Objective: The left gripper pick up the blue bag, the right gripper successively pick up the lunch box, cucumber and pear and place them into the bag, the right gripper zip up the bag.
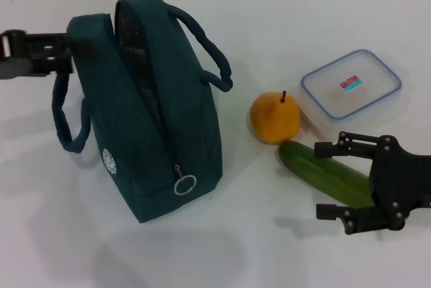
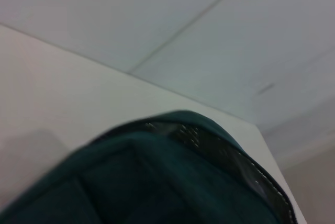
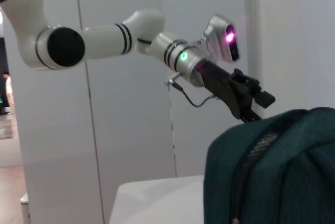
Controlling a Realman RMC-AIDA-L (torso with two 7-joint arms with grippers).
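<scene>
The left gripper (image 1: pixel 67 54) was open beside the upright blue bag (image 1: pixel 158 120), and the right gripper (image 1: pixel 330 180) hung open over the cucumber (image 1: pixel 326 170), so I'd say shift to the lunch box (image 1: pixel 351 86) first.

teal bag (image 1: pixel 182 99); orange pear (image 1: pixel 275 118); green cucumber (image 1: pixel 326 173); blue-rimmed lunch box (image 1: pixel 351 85)

From my feed I see a white desk (image 1: pixel 81 234) carrying everything. The blue bag (image 1: pixel 155 120) stands on it at the left, unzipped along the top. To its right sit the pear (image 1: pixel 275 118) and, touching it, the cucumber (image 1: pixel 330 175) — lying at an angle. Behind those two, just beside the pear, rests the lunch box (image 1: pixel 351 89) — lid on.
</scene>
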